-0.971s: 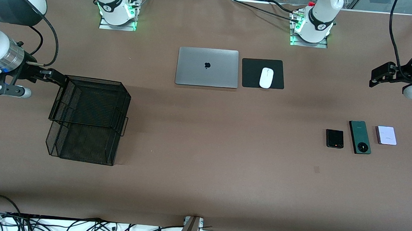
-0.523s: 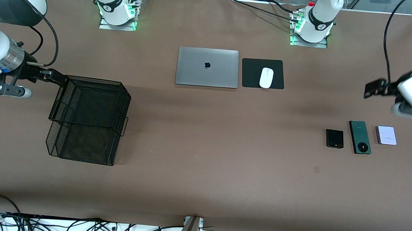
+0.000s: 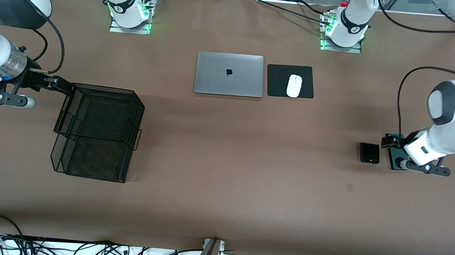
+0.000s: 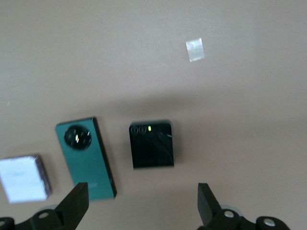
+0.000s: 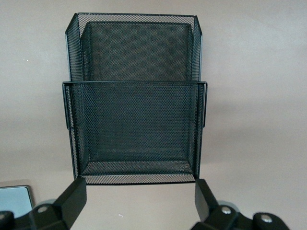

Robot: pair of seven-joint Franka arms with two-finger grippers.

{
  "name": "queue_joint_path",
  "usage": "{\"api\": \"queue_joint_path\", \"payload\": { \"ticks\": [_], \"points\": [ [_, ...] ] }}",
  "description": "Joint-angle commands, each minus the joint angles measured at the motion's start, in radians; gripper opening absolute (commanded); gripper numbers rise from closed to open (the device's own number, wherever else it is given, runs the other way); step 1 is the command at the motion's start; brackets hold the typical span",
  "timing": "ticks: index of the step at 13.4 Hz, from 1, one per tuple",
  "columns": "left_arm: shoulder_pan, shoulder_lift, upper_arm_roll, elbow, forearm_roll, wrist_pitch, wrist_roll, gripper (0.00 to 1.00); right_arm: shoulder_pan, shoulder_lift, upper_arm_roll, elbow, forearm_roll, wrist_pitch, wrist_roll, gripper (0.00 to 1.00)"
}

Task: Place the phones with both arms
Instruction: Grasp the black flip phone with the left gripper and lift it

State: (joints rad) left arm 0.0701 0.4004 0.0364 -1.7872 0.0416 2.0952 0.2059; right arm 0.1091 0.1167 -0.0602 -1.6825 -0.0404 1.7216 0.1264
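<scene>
Three phones lie in a row toward the left arm's end of the table. The black phone (image 3: 370, 153) is clear in the front view, the dark green phone (image 3: 393, 162) is partly covered by the left arm, and the lilac phone is hidden there. The left wrist view shows the black phone (image 4: 151, 144), the green phone (image 4: 85, 155) and the lilac phone (image 4: 24, 178). My left gripper (image 3: 388, 142) hangs open and empty over the green phone (image 4: 142, 203). My right gripper (image 3: 63, 86) waits open and empty at the rim of the black mesh basket (image 3: 99, 130), also in its wrist view (image 5: 139, 196).
A closed grey laptop (image 3: 229, 74) and a white mouse (image 3: 294, 85) on a black pad (image 3: 278, 81) lie near the arms' bases. The two-tier mesh basket (image 5: 136, 120) stands toward the right arm's end. A small tape patch (image 4: 194, 50) is on the table.
The left arm has swung down from the table's end to over the phones, and it now covers the lilac phone in the front view. The right arm has not moved.
</scene>
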Motion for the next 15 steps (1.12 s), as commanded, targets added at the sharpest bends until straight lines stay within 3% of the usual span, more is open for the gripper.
{"api": "queue_joint_path", "payload": {
  "ticks": [1,3,7,15],
  "points": [
    [0.023,0.038,-0.004,-0.122,0.008,0.239,0.015,1.0,-0.008,0.006,0.005,0.02,0.004,-0.02,0.002,1.0],
    [0.036,0.054,-0.004,-0.204,0.006,0.357,-0.012,1.0,-0.008,0.006,0.005,0.02,0.004,-0.02,0.002,1.0],
    [0.037,0.052,-0.006,-0.303,0.006,0.469,-0.078,1.0,-0.006,0.006,0.005,0.02,0.004,-0.022,0.005,1.0],
    [0.031,0.095,-0.006,-0.376,0.006,0.609,-0.135,1.0,-0.006,0.006,0.005,0.02,0.004,-0.022,0.007,1.0]
  ]
}}
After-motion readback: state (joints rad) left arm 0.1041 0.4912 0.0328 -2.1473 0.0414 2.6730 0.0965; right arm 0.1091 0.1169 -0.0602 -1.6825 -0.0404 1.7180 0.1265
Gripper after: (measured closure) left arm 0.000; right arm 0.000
